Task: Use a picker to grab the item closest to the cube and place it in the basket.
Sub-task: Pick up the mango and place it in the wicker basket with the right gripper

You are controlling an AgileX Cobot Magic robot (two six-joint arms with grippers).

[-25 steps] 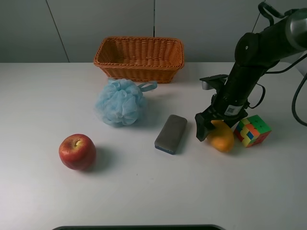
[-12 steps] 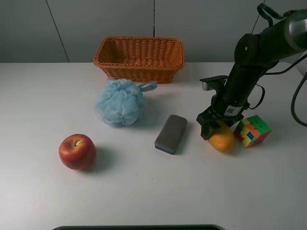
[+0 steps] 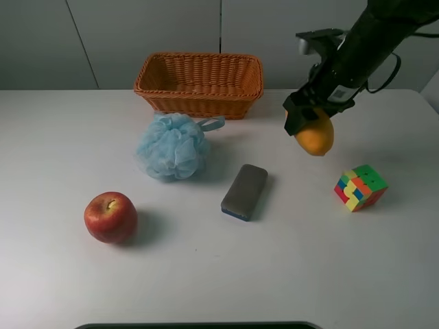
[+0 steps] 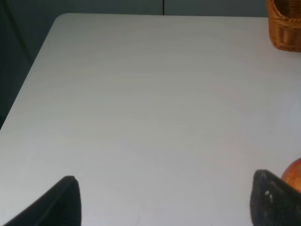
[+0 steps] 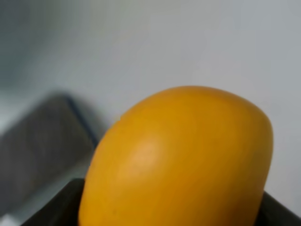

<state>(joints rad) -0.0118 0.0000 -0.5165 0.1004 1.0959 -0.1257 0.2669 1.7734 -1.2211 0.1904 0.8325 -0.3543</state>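
Note:
My right gripper (image 3: 310, 122) is shut on an orange fruit (image 3: 315, 135) and holds it in the air above the table, to the right of the basket (image 3: 199, 83). The fruit fills the right wrist view (image 5: 178, 157). The multicoloured cube (image 3: 360, 187) sits on the table below and to the right of the fruit. The woven orange basket stands at the back centre, and a corner of it shows in the left wrist view (image 4: 284, 26). My left gripper (image 4: 164, 200) is open over bare table at the left, out of the exterior high view.
A blue bath pouf (image 3: 173, 146) lies in front of the basket. A grey eraser block (image 3: 244, 191) lies mid-table and shows blurred in the right wrist view (image 5: 42, 141). A red apple (image 3: 110, 216) sits front left, its edge in the left wrist view (image 4: 294, 174).
My right gripper has closed on the orange fruit beside the cube and lifted it up and back toward the basket. The cube now stands alone.

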